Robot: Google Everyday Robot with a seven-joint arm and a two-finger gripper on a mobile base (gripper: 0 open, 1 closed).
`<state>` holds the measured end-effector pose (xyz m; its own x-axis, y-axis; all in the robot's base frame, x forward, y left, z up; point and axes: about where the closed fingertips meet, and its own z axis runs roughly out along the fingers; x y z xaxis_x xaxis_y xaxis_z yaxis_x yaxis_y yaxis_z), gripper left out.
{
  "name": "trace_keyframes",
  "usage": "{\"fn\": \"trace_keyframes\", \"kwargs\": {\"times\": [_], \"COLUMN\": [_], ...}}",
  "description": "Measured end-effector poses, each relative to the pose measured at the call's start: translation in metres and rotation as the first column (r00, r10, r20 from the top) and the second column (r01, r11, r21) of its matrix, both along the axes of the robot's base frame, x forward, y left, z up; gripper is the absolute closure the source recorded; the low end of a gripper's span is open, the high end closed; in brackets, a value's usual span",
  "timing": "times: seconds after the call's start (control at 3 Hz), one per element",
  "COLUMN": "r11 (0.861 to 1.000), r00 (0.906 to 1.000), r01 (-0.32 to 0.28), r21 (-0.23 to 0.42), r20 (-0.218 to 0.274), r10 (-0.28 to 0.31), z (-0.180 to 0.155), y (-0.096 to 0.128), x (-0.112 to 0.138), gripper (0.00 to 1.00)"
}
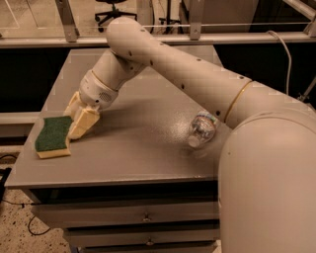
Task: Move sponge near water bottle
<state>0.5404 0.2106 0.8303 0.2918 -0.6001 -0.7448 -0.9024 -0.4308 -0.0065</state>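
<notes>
The sponge (pixel 53 135), dark green top over pale yellow foam, lies flat near the table's front left corner. My gripper (pixel 71 122) is low over the table at the sponge's right edge, with its cream fingers (pixel 83 122) mostly closed and the sponge's far right corner by them. I cannot tell whether they touch it. The water bottle (pixel 201 129), clear with a colourful label band, lies on its side at the table's right, partly hidden behind my arm and far from the sponge.
The grey table (pixel 133 148) has drawers below its front edge. My large white arm (pixel 197 74) reaches across the table from the right. A rail and an office chair (pixel 114 10) stand behind the table.
</notes>
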Motion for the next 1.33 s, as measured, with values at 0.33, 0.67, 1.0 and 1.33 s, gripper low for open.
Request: {"fn": "trace_keyframes", "kwargs": {"times": [0.33, 0.67, 1.0, 1.33], "r11": [0.999, 0.996, 0.987, 0.949], "r00": [0.9993, 0.9959, 0.9832, 0.9313], "r01": [0.035, 0.084, 0.163, 0.312], "r21": [-0.003, -0.006, 0.001, 0.054], "r20": [0.014, 0.033, 0.083, 0.181], "r10": [-0.035, -0.084, -0.162, -0.316], "z": [0.009, 0.020, 0.046, 0.096], "y": [-0.016, -0.035, -0.066, -0.125], "x": [-0.002, -0.003, 0.004, 0.026], "gripper": [0.95, 1.00, 1.00, 1.00]}}
